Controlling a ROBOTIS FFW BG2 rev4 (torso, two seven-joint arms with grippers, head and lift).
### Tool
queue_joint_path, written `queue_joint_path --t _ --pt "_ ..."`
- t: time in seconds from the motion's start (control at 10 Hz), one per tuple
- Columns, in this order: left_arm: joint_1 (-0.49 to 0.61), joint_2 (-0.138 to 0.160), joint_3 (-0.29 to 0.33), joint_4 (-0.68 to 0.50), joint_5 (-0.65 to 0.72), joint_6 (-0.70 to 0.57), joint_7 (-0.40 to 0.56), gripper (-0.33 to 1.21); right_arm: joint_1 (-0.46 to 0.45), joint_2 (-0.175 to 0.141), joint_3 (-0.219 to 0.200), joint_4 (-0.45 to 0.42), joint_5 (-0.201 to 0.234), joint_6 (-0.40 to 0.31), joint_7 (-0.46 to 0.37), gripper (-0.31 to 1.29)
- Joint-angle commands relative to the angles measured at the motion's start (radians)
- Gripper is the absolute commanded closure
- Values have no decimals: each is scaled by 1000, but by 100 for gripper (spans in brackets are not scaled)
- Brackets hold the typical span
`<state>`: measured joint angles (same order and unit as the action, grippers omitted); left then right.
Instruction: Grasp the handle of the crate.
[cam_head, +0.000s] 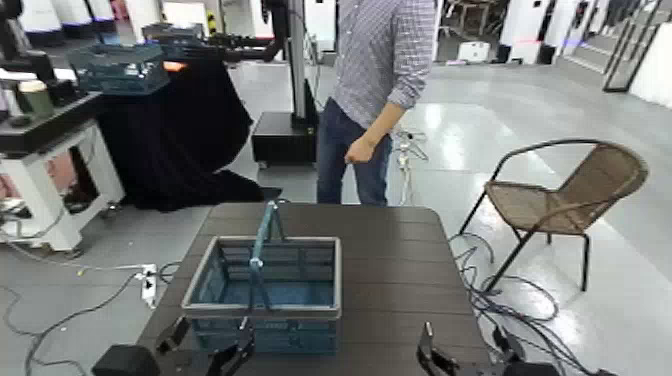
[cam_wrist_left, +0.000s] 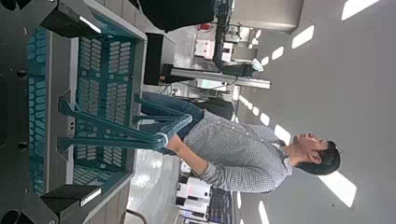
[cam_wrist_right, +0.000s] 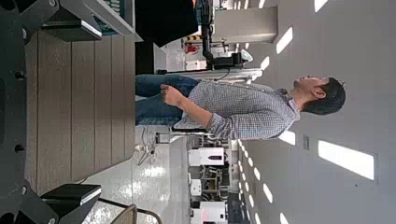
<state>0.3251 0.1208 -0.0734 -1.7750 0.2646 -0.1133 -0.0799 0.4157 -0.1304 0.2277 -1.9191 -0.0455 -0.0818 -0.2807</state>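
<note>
Both end effectors are sitting at the near edge of the dark tabletop (cam_head: 400, 250): the left end effector (cam_head: 215, 358) just in front of the crate's near wall, its fingers spread apart and holding nothing, and the right end effector (cam_head: 432, 357) off to the right, also parted and empty. Nothing of the grasp is being done yet. The crate (cam_head: 262, 290) is resting on the near left part of the tabletop, and its handle (cam_head: 262, 238) is standing upright above the middle of the basket, the light blue sleeve leaning toward the far side. Judging from this, the whole reach and closure are left, probably for the left arm. A person (cam_head: 372, 90) is standing just beyond the far edge, a wicker chair (cam_head: 560, 195) is sitting far right, and a second crate (cam_head: 120, 68) is resting on a draped stand far left. Nothing is blocking the handle.
</note>
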Motion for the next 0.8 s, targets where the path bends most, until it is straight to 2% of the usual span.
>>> queue_joint_path --t 0.1,0.2,0.4,0.6,0.8 --pt "-40 -1 55 0 70 90 -61 11 0 0 1 0 -2 1 0 15" --pt "-61 7 67 -3 116 153 -75 11 0 2 1 2 -2 1 0 15" --pt "-106 46 75 -1 232 262 -84 11 0 2 1 2 -5 1 0 15" --pt "-170 109 78 25 401 373 -112 11 -2 2 2 3 -5 4 0 15" --pt "-245 166 86 54 487 463 -153 11 -6 2 5 6 -5 5 0 15"
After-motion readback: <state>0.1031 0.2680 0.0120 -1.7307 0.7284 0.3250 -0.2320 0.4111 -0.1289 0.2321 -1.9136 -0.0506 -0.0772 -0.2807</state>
